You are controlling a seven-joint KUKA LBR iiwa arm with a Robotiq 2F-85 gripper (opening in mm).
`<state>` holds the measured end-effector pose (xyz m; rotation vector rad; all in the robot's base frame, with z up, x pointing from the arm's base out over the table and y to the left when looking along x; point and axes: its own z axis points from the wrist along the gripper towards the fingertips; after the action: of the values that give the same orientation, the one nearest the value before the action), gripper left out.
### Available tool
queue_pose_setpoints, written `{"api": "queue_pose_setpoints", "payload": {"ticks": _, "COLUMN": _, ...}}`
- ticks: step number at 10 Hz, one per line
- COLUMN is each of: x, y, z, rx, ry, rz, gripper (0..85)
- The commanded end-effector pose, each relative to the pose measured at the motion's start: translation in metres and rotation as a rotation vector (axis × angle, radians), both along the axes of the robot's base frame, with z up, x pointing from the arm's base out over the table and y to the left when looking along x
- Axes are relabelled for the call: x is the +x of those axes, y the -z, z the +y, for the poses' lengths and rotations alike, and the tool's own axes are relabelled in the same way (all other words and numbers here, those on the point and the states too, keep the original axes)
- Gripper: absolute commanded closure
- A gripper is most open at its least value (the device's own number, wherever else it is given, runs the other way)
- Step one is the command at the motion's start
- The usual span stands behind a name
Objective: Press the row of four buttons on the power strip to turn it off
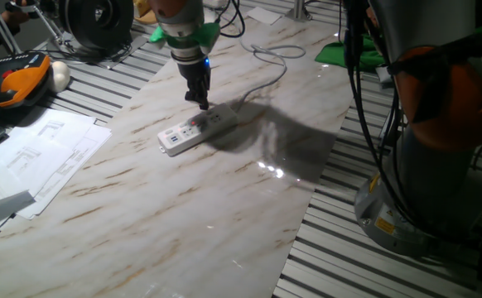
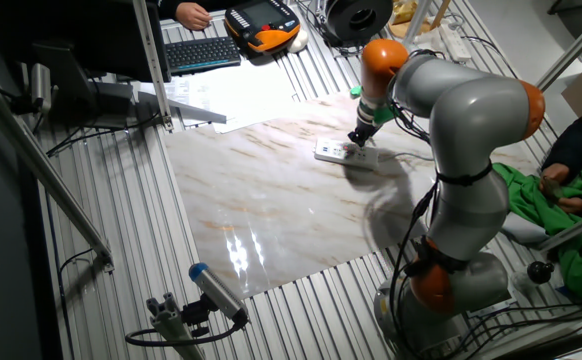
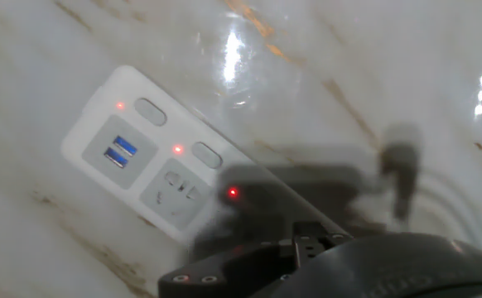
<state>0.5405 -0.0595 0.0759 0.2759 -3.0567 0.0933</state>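
The white power strip (image 1: 190, 132) (image 2: 343, 153) lies on the marble tabletop (image 1: 183, 207). Its thin pale cable (image 1: 267, 79) runs off to the far right. In the hand view the power strip (image 3: 100, 136) shows two grey oval buttons (image 3: 150, 111) (image 3: 206, 154), each with a small red light beside it. A third red light (image 3: 233, 193) glows under the dark blur of my fingers; the other buttons are hidden there. My gripper (image 1: 203, 103) (image 2: 357, 139) points down over the strip's cable end, its fingertips meeting in one dark tip. Whether it touches the strip is unclear.
Loose papers (image 1: 34, 153) and an orange-black pendant (image 1: 13, 83) lie left of the marble. A keyboard (image 2: 201, 52) sits at the far side. Green cloth (image 1: 349, 54) and the arm's grey base (image 1: 440, 182) stand to the right, on the slatted metal floor (image 1: 365, 265).
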Motion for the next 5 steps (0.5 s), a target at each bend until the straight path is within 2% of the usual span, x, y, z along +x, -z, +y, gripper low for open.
{"api": "queue_pose_setpoints", "payload": {"ticks": 1, "x": 0.0011, "y": 0.0, "z": 0.004, "rx": -0.004, "ry": 0.002, "rz": 0.0, "gripper": 85.0}}
{"api": "queue_pose_setpoints", "payload": {"ticks": 2, "x": 0.0036, "y": 0.002, "z": 0.009, "rx": -0.01, "ry": 0.005, "rz": -0.002, "gripper": 85.0}}
{"api": "queue_pose_setpoints", "payload": {"ticks": 5, "x": 0.0087, "y": 0.013, "z": 0.017, "rx": -0.006, "ry": 0.008, "rz": -0.011, "gripper": 85.0}}
